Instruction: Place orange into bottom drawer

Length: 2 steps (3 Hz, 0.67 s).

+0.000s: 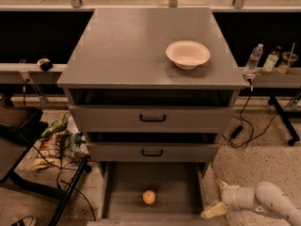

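down on the floor of the pulled-out bottom drawer [164, 180] rests the orange [149, 197], near the front edge. just outside the drawer's right wall hangs the claw [216, 198], spread wide and empty, apart from the orange.

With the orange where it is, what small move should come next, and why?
Probably draw the gripper up and clear to the right: the orange lies free on the floor of the bottom drawer, and the gripper is open, empty, outside the drawer's right wall.
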### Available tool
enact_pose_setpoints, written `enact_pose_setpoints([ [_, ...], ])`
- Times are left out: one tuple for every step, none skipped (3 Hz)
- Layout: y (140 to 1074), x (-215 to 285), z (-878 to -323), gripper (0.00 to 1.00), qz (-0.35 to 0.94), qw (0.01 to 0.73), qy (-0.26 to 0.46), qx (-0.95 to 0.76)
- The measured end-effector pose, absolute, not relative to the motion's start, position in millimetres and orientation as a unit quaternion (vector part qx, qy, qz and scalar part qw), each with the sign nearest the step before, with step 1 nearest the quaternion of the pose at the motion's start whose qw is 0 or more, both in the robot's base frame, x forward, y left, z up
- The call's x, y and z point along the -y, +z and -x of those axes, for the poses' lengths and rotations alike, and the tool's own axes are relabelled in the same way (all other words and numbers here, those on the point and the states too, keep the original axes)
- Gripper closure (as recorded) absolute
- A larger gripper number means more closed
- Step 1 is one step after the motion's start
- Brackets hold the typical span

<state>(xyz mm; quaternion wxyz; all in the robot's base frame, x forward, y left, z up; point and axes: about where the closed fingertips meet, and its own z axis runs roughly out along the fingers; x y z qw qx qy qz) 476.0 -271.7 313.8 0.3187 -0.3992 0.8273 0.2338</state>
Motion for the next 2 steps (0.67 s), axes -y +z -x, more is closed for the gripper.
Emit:
enact_pose_setpoints([
  [352,280,-479,0.0,0.42,0.284,0.153,-0.849],
  [393,268,-490,0.0,0.458,0.261,0.078,-0.846],
])
